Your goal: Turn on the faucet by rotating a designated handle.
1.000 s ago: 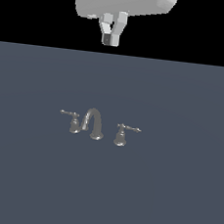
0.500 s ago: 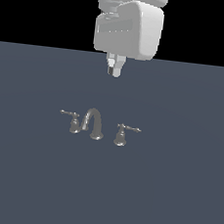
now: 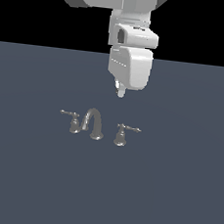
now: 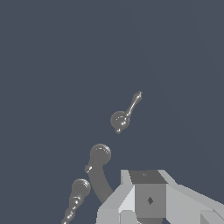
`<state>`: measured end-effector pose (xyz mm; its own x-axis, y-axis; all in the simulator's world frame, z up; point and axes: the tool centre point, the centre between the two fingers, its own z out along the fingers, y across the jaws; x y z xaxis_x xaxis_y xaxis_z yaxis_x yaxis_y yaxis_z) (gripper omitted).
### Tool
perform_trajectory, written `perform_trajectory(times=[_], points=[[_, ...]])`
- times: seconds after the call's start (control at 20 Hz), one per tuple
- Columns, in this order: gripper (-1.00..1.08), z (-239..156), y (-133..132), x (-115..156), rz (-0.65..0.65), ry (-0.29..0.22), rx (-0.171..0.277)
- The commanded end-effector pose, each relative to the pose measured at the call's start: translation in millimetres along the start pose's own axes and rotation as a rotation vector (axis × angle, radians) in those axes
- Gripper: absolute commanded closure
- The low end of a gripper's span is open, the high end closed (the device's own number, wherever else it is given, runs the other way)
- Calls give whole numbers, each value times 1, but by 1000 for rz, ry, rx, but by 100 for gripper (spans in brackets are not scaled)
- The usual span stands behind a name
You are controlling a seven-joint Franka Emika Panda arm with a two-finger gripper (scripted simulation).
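Observation:
The faucet is a small chrome set on the dark grey surface: an arched spout between two lever handles. The designated handle, the larger-looking one with a flared base, stands at the exterior view's right of the spout, its lever pointing outward. The twin handle stands at the left. My gripper hangs above and behind the set, nearer the right handle and clear of it, fingers together and empty. The wrist view shows the spout, one whole handle and another at the picture's edge; I cannot tell which is which.
The dark grey surface stretches all around the faucet with nothing else on it. The white arm's bulky wrist hangs over the area behind the spout.
The arm has come down and moved toward the exterior view's right, bringing the gripper from high above the surface to just above and behind the faucet. The faucet has not moved.

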<state>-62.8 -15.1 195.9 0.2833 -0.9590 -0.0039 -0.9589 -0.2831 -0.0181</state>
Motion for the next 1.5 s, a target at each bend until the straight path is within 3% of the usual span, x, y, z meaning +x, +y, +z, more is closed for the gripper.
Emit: perform_trajectory(times=[0.0, 0.8, 1.45], points=[[108, 15, -5, 9, 63, 1, -2], [108, 102, -21, 67, 433, 10, -15], [108, 120, -22, 80, 514, 9, -17]])
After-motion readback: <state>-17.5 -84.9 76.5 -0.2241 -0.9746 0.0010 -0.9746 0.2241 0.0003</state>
